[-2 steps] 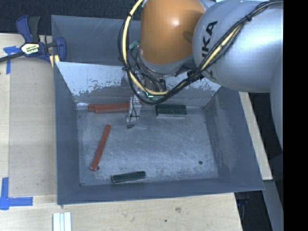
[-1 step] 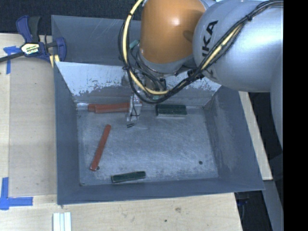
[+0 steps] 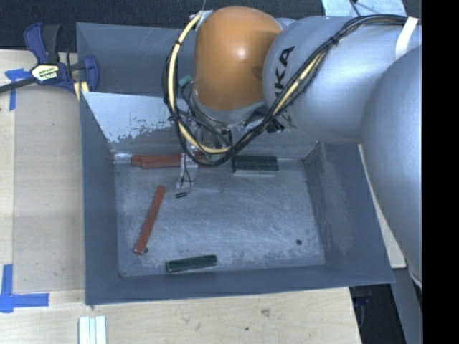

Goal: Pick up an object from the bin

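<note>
My gripper [image 3: 183,186] hangs below the wrist over the back left part of the bin floor, with its tip just above bare floor. A reddish-brown stick [image 3: 154,161] lies along the back wall, just left of the gripper. A second reddish-brown stick [image 3: 149,221] lies slanted on the floor below and to the left of the tip. A dark green block [image 3: 254,165] rests against the back wall to the gripper's right. Nothing shows in the gripper.
A dark green bar [image 3: 191,264] lies near the bin's front wall. The arm and its orange cover with cables hang over the bin's back and right side. The sloped walls close in all round the floor.
</note>
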Controlling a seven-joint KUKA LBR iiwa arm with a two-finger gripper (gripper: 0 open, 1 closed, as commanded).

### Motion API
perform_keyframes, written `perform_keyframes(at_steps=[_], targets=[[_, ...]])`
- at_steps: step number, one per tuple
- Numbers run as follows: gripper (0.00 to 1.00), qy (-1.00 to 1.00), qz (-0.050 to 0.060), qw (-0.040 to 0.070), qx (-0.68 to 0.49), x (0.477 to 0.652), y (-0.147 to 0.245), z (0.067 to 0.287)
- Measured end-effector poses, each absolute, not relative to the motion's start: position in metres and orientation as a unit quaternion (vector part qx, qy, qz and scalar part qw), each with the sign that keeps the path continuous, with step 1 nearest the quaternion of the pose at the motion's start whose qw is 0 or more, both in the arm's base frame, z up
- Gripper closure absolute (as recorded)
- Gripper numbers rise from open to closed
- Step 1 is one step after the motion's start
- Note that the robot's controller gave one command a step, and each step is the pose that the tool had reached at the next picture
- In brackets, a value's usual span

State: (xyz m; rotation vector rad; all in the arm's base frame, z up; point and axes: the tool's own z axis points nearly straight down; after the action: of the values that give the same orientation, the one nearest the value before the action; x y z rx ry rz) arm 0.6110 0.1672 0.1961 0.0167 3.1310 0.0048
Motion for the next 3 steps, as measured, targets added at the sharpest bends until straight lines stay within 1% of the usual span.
perform_keyframes(at_steps=[1,2,3], targets=[[0.00,0.997,0.000,0.001,-0.074,0.618,0.189,0.158],[1.00,0.965,0.000,0.001,-0.261,0.602,0.190,0.080],[1.00,0.965,0.000,0.001,-0.261,0.602,0.190,0.080]])
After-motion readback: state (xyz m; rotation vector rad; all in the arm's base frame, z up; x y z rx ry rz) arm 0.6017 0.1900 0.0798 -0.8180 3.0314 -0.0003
